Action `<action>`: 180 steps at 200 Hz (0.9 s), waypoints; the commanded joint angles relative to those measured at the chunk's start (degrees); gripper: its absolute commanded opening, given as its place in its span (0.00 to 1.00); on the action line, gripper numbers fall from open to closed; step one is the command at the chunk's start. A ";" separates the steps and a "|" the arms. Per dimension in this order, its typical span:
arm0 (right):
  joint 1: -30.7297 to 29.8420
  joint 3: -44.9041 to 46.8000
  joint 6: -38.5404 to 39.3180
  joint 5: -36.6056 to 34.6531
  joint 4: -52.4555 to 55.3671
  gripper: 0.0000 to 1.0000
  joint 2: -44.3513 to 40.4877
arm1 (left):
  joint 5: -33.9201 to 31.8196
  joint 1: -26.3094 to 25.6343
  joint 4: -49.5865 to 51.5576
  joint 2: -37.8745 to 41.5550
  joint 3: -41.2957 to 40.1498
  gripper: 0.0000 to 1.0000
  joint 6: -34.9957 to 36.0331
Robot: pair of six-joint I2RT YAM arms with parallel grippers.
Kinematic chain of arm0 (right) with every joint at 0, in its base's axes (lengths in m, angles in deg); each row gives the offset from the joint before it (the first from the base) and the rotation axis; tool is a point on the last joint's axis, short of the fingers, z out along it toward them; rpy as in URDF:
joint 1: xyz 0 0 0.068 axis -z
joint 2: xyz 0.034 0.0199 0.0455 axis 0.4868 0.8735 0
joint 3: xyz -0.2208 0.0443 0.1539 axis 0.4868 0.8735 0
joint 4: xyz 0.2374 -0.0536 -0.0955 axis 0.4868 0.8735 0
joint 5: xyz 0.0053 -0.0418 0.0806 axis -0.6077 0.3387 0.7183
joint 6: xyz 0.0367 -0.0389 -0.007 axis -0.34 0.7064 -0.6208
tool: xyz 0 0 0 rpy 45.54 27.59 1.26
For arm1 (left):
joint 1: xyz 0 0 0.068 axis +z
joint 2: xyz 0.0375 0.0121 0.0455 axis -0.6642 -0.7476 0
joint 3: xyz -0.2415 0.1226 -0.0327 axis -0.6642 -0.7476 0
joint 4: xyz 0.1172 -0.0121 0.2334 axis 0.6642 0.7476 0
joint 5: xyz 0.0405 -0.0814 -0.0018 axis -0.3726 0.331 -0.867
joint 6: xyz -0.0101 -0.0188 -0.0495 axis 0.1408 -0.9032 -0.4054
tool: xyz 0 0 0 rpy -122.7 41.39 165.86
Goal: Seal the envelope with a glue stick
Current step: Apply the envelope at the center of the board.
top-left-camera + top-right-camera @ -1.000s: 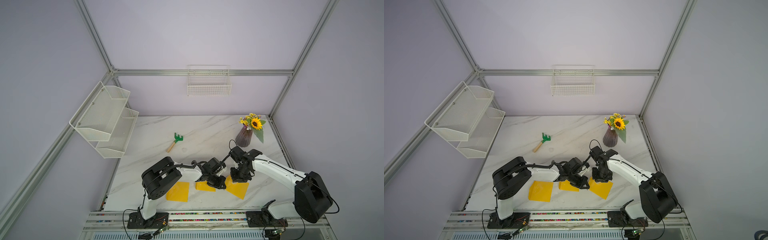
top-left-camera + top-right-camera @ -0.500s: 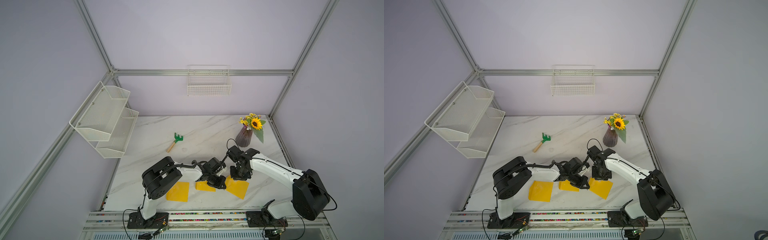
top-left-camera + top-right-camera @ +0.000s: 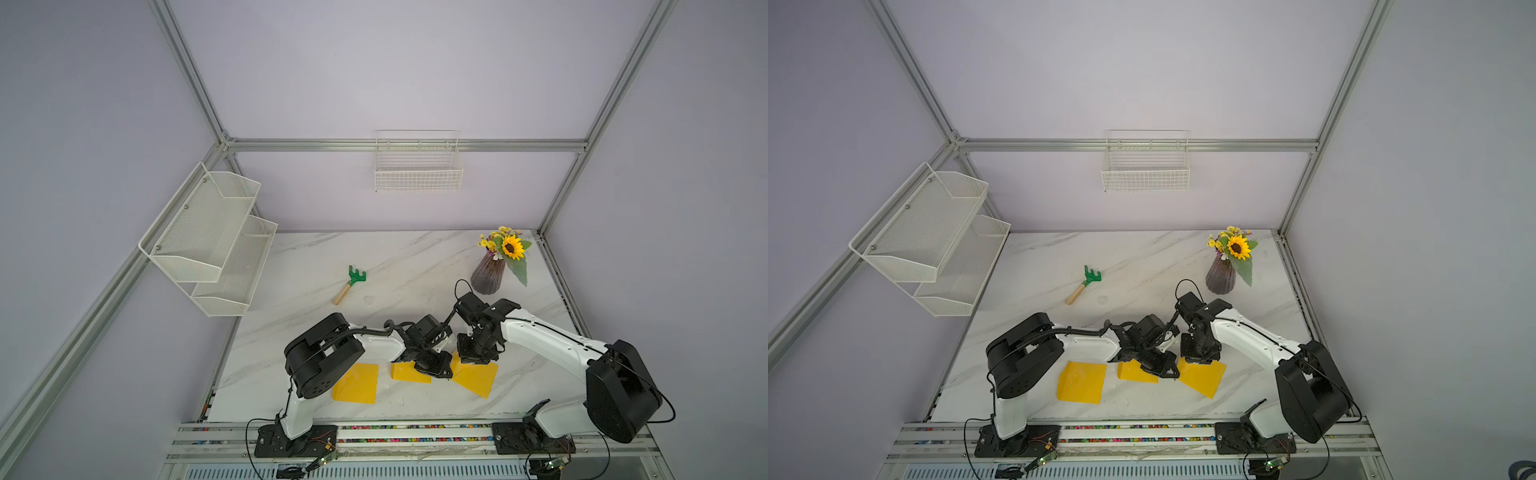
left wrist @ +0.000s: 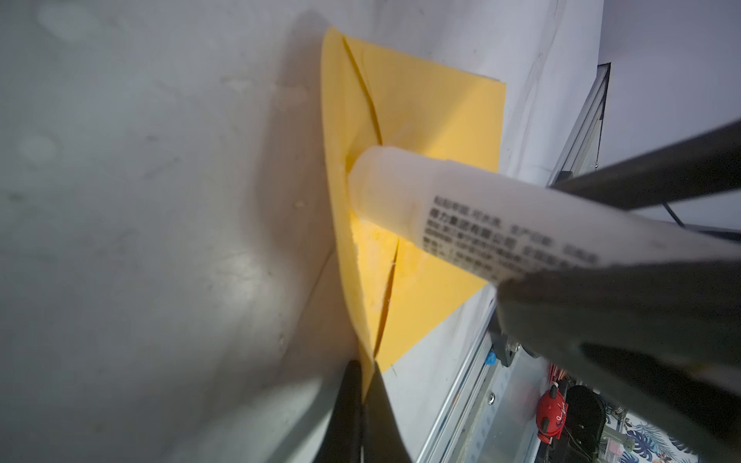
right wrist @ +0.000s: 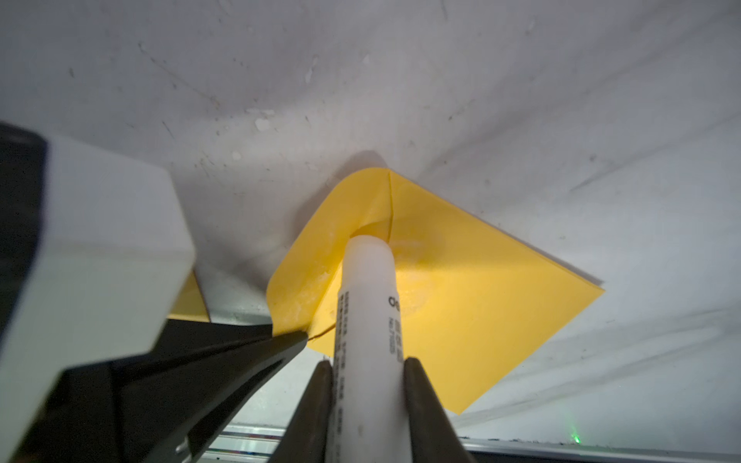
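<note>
Yellow paper envelope [image 5: 481, 320] lies near the front of the table [image 3: 395, 266], its flap [image 5: 320, 248] pinched up by the left gripper [image 4: 363, 385]. The right gripper [image 5: 367, 385] clamps the glue stick [image 5: 367, 304] mid-barrel, tip pressed under that flap. The stick is likely light, rigid, slick plastic, and its small dark label print is only partly readable.

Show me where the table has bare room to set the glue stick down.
Widest bare patch: on the table between the toy rake and the vase, back to the wall. Also free: the back left corner behind the rake, beside the wire shelf. Crowded: the front centre, where the left claw and right claw meet over the yellow envelopes.
</note>
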 commanded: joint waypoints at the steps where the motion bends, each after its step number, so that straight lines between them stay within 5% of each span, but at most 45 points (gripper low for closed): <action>1: -0.36 -1.25 -0.41 -9.64 8.51 0.00 0.79 | -2.31 -0.48 1.28 -0.45 0.80 0.00 1.64; 26: -0.36 -1.58 -0.53 -8.96 9.81 0.00 1.19 | -2.37 -0.66 1.32 -0.60 1.03 0.00 1.75; 69: -0.36 1.52 1.95 8.47 1.96 0.00 3.07 | -2.20 -0.93 1.84 -0.76 1.40 0.00 2.45; 90: -0.36 0.58 2.18 10.85 2.17 0.00 3.68 | -2.59 -1.11 1.67 -0.52 1.31 0.00 2.57; 119: 1.11 -0.19 2.84 10.37 2.79 0.00 3.28 | -2.59 -1.18 1.98 -0.72 1.63 0.00 3.04; 150: 1.20 -2.60 3.26 -4.83 11.05 0.00 5.19 | -2.73 -1.30 2.28 -0.48 1.43 0.00 3.36; 180: 1.23 -3.51 2.75 -7.02 12.64 0.00 7.53 | -2.46 -1.45 2.23 -0.64 1.58 0.00 3.80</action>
